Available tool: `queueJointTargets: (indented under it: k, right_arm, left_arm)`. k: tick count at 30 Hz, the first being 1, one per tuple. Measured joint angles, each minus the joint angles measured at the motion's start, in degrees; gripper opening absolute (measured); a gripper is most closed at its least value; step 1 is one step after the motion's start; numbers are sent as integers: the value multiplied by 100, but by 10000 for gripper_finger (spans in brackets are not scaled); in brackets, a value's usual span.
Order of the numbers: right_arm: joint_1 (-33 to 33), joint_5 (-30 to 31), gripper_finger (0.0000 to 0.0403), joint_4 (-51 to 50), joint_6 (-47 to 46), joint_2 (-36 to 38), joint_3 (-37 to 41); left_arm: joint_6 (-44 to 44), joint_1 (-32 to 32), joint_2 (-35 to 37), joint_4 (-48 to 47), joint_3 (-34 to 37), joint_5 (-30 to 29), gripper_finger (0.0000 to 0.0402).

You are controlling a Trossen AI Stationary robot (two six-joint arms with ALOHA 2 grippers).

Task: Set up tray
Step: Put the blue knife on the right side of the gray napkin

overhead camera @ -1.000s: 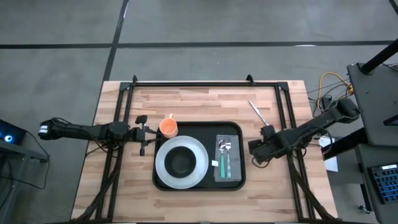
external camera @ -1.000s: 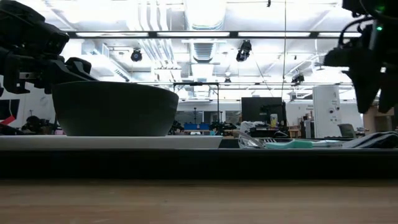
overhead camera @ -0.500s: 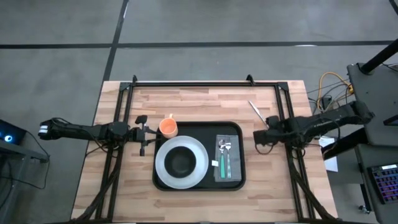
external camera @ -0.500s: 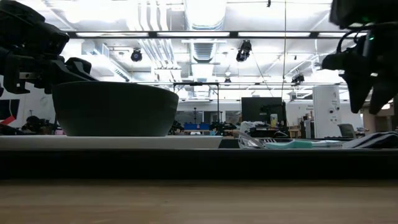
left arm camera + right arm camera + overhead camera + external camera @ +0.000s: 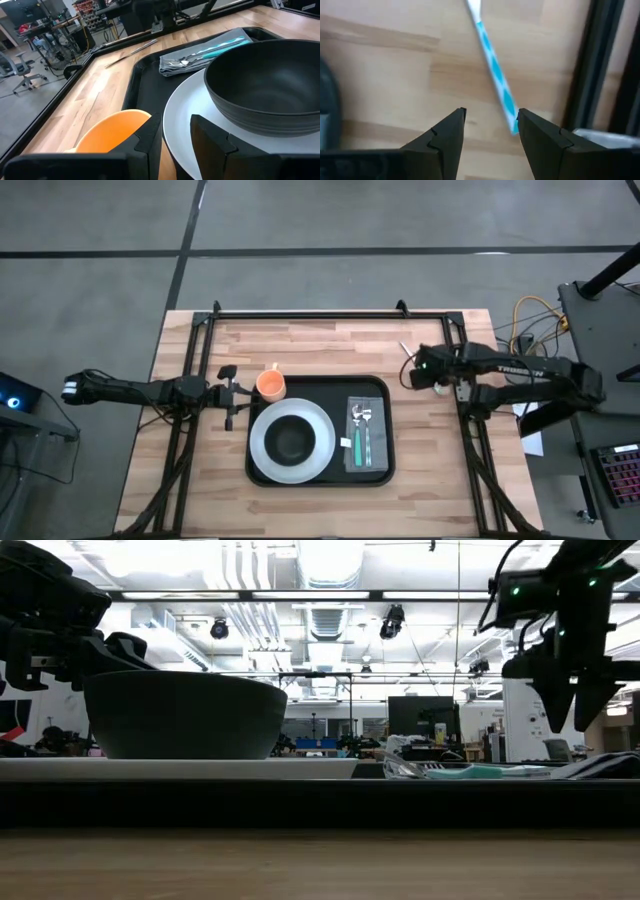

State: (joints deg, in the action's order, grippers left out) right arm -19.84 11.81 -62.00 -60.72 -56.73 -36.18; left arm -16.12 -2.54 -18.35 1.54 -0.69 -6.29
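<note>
The right gripper (image 5: 418,370) hovers with fingers spread over the slim teal-handled table knife (image 5: 494,72) lying on the bare wooden table (image 5: 320,345), just beside the large black rimmed tray (image 5: 318,385) at mid-table. Best to centre the handle between the fingers, descend squarely, then close. The left gripper (image 5: 232,393), partly parted and empty, waits beside the orange cup (image 5: 270,384).

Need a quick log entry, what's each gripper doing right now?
Left gripper: slightly open, empty, beside the orange cup.
Right gripper: open, empty, above the knife.
</note>
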Motion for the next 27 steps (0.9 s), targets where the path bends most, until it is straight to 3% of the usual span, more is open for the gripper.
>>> queueJointTargets:
  k: [9, 27]
  right_arm:
    - [-990, -433, 176, 472, 1272, -380, 80]
    - [-1708, -848, 175, 1615, 1870, -1999, 581]
  left_arm:
    - [2, 0, 0, 0, 0, -2, 84]
    - [0, 2, -2, 0, 0, -2, 84]
